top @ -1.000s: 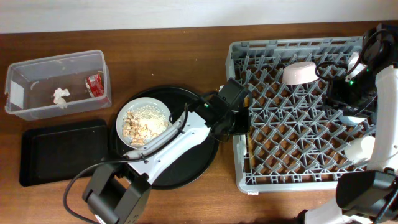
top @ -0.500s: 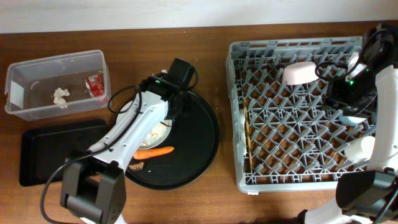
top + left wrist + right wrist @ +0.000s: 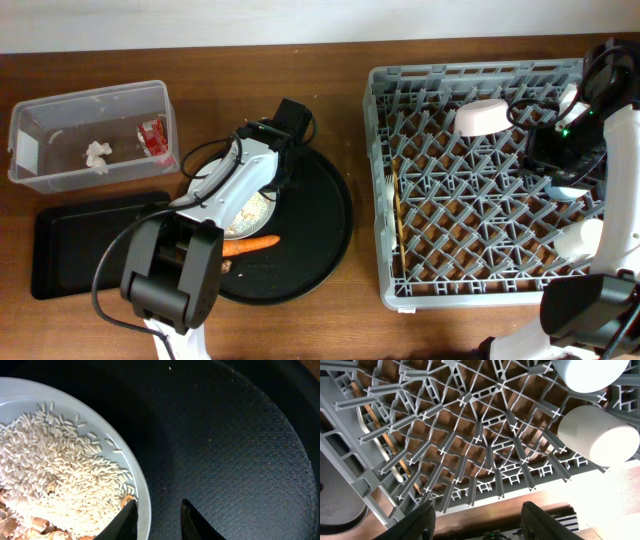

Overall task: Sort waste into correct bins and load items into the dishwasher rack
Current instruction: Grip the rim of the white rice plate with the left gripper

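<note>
The plate [image 3: 122, 445], pale grey and heaped with white rice and beige scraps [image 3: 15, 527], sits on the left part of the round tray [image 3: 225, 435], centre-left in the overhead view. The left gripper [image 3: 157, 519] is released, one finger over the plate's rim and the other over the tray. An orange carrot [image 3: 250, 243] lies just below the plate. The right gripper [image 3: 482, 520] hangs spread above the rack [image 3: 470, 440] at the frame's right.

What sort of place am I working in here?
Probably a staged dish-clearing station on a wooden table: a grey dishwasher rack sits on it, a clear plastic tub holds a red wrapper and white tissue, and a plate of rice rests on a round black tray.
</note>
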You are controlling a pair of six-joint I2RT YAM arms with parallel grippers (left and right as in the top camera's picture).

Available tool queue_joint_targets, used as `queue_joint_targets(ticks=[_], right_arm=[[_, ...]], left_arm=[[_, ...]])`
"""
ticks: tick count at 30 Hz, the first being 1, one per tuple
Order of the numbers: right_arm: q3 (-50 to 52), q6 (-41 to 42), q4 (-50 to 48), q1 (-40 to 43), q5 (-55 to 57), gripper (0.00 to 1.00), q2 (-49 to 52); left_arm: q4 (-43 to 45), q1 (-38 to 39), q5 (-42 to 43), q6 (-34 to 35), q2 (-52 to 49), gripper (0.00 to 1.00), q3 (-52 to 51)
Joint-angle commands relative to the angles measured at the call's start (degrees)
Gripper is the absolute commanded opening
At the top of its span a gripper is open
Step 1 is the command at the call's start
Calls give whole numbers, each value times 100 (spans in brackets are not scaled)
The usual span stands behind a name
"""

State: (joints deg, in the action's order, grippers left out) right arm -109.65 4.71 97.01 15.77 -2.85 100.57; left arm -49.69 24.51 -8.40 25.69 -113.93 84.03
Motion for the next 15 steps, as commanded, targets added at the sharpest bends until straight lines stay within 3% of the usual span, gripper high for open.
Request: queue_joint_targets(ticks=[1, 15], right_arm=[[0, 0, 33, 0, -37, 58, 17], [0, 0, 33, 0, -37, 58, 17]], left_arm=[[15, -31, 22, 68, -144, 28, 44], [31, -31, 44, 74, -968, 28, 39]])
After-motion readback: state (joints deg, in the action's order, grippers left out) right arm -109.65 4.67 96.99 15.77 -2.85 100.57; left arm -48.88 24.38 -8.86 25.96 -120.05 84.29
